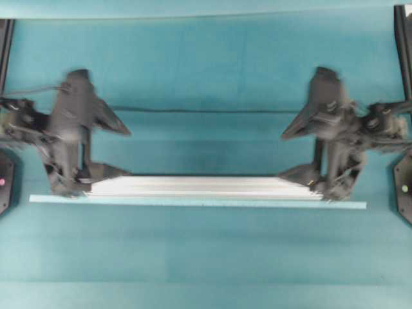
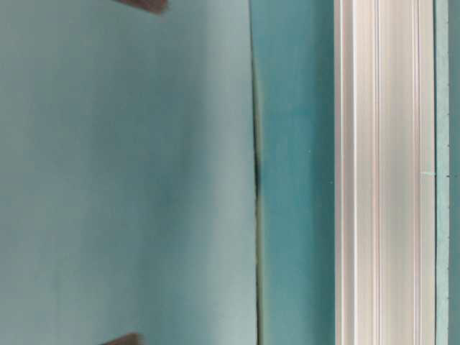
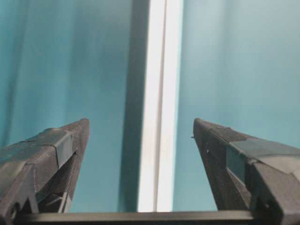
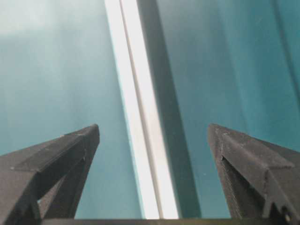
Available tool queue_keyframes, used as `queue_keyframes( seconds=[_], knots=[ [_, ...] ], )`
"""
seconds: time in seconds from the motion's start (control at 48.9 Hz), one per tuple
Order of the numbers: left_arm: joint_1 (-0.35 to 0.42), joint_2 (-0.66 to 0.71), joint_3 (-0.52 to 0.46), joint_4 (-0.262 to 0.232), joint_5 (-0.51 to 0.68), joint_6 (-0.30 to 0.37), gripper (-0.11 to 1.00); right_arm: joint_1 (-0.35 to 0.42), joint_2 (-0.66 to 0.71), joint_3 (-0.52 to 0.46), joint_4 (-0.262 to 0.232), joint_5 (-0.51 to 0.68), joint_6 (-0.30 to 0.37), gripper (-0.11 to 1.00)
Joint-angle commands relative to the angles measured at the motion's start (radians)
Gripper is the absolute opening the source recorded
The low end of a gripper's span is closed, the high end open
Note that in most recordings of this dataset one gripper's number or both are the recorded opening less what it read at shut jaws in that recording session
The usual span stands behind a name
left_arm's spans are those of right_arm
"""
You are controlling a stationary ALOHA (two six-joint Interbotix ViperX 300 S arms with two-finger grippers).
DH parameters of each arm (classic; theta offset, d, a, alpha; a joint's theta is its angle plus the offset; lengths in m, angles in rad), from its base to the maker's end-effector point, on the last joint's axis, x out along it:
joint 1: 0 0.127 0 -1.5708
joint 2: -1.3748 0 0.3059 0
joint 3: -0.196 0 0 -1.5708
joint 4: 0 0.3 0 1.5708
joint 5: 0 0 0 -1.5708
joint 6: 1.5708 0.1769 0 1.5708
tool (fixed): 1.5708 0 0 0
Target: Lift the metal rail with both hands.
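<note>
The metal rail (image 1: 203, 187) is a long silver grooved bar lying across the teal cloth, also seen in the table-level view (image 2: 381, 172). My left gripper (image 1: 129, 153) hovers over its left end, fingers spread wide. In the left wrist view the rail (image 3: 159, 93) runs between the open fingers of this gripper (image 3: 140, 122), touching neither. My right gripper (image 1: 282, 155) stands likewise over the right end. Seen from the right wrist, the rail (image 4: 133, 93) passes between that gripper's (image 4: 153, 126) wide-apart fingers with room on both sides.
A thin pale-blue tape strip (image 1: 193, 203) lies along the rail's near side and runs past both ends. A fold line in the cloth (image 1: 206, 111) crosses behind the grippers. Black arm bases stand at the left edge (image 1: 5, 180) and right edge (image 1: 404, 187).
</note>
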Motion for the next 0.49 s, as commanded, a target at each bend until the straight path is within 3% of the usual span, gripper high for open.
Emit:
queue_keyframes(
  seconds=[0.0, 0.225, 0.471],
  knots=[
    [-0.002, -0.058, -0.005, 0.000, -0.052, 0.000, 0.93, -0.003, -0.046, -0.002, -0.002, -0.026, 0.011, 0.95],
    [-0.002, -0.155, 0.018, 0.003, -0.114, -0.002, 0.93, -0.006, -0.170, 0.032, -0.040, -0.115, 0.009, 0.94],
    [-0.002, -0.253, 0.032, 0.003, -0.127, -0.002, 0.93, -0.006, -0.322, 0.063, -0.044, -0.201, 0.009, 0.91]
  ],
)
